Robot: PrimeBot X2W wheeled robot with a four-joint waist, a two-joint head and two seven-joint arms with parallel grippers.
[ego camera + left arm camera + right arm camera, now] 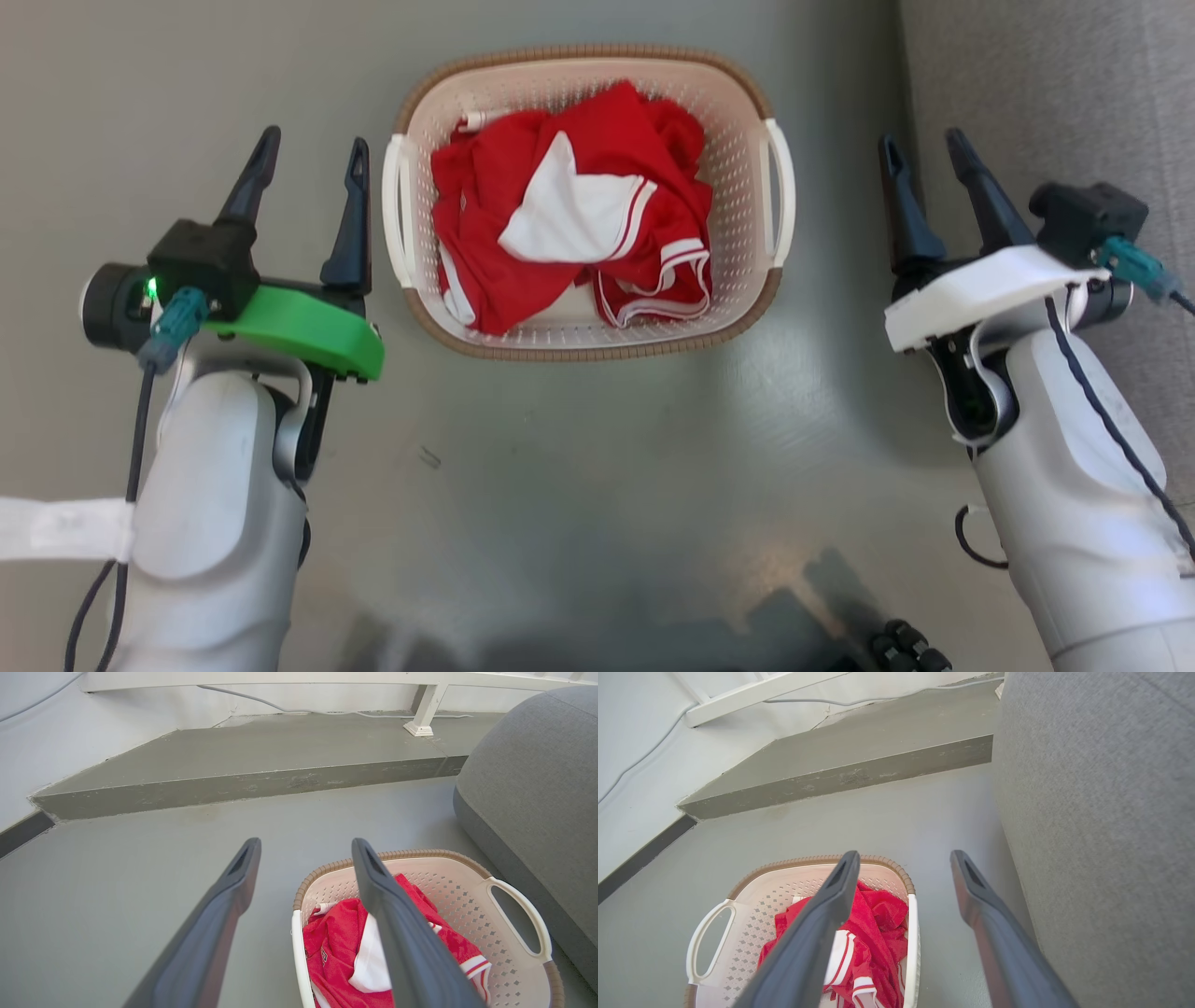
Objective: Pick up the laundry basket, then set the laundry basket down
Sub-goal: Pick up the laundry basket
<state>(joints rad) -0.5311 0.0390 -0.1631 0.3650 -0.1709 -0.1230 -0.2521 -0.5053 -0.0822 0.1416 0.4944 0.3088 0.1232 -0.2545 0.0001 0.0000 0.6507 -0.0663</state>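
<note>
Here the left gripper (315,138) is hanging with fingers spread wide, gripping nothing, just left of the laundry basket (579,54). The right gripper (920,137) is hovering likewise parted and empty, a little apart from the basket's right end, beside a grey cushioned block (1055,93). The basket is sitting upright on the grey floor (579,448) between them, mouth facing up, its long axis running left to right. A crumpled red-and-white garment (485,233) is covering most of its bottom. In both wrist views a dark finger is crossing the basket, and the frame edge is cutting off its near rim.
</note>
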